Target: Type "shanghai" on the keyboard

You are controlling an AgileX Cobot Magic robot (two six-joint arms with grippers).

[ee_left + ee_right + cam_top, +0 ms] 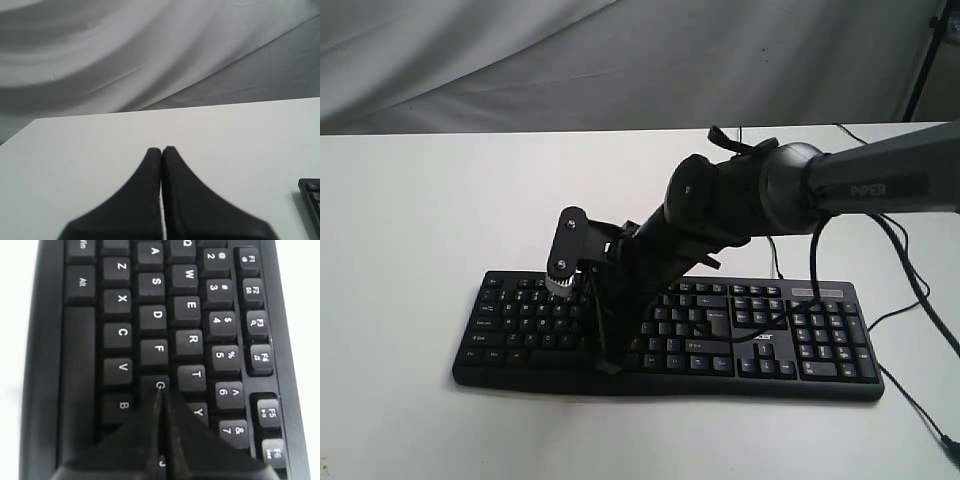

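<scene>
The wide, flat, black plastic keyboard lies on the white bench, right under the right jaws, which are squeezed shut and empty, tip at the G key. The left jaws, shut too, sit farther off, past its end.

The keyboard is black with white key legends (its small logo is white too). Under it, the table is plain white. Behind it hangs pale grey cloth. Above it, the right arm is dark grey with white lettering.
</scene>
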